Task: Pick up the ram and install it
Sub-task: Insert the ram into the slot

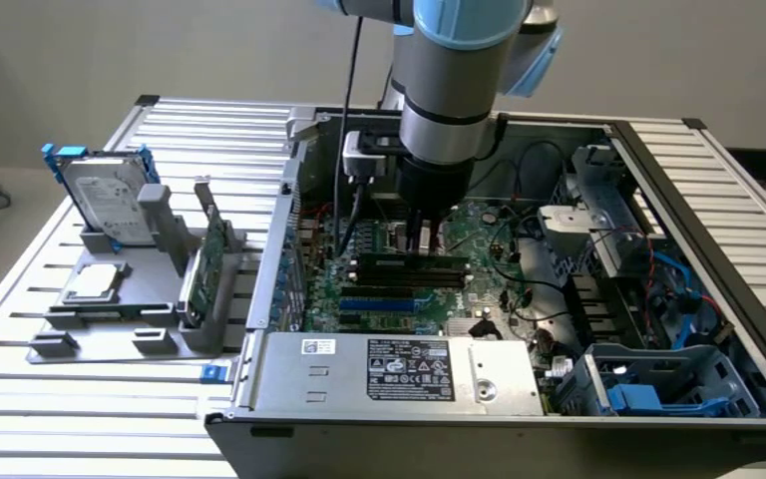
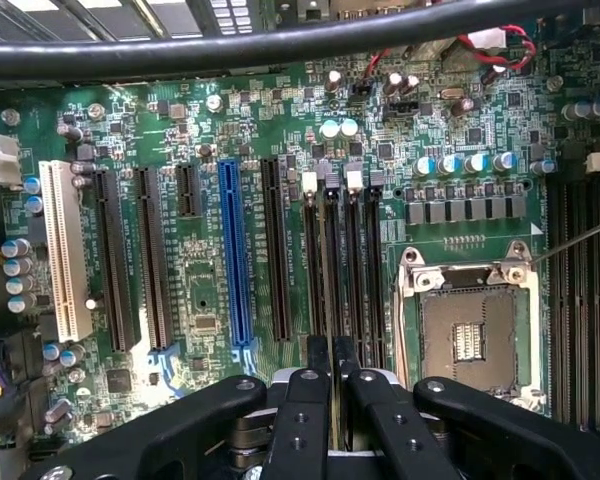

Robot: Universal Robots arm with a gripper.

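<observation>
Setting: an open computer case [image 1: 702, 200] lies on a slatted tabletop [image 1: 91, 399], with the arm reaching straight down into it.
Hand: the hand [image 1: 418, 239] hangs over the middle of the motherboard [image 2: 200, 280]. Its two fingers [image 2: 318, 360] are drawn almost together, with a narrow gap between them.
Grip: judged to be pinching the ram [image 1: 410, 262] by its upper edge. The thin strip directly under the fingertips fits that, though the contact itself is hard to make out.
Ram position: a long dark stick lying along the memory slots [image 2: 340, 260], directly below the hand, near the centre of the board and beside the blue slot [image 2: 236, 260].
Alignment: in the wrist view the fingertips sit in line with one of the slots, between that blue slot and the processor socket [image 2: 470, 330].
Done so far: the pick-up looks finished, since the ram is inside the case and at the slots rather than on the grey rack [image 1: 104, 339].
Left to do: whether the stick is pressed fully home cannot be told, and the slot latches are too small to read. The hand is not yet off the part.
Rack contents: the hard drive [image 1: 107, 198] and the expansion card [image 1: 210, 264] stand upright on the rack, on the exterior view's left and well apart from the hand.
Near side: the power supply [image 1: 397, 369] fills the near edge of the case, clear of the work.
</observation>
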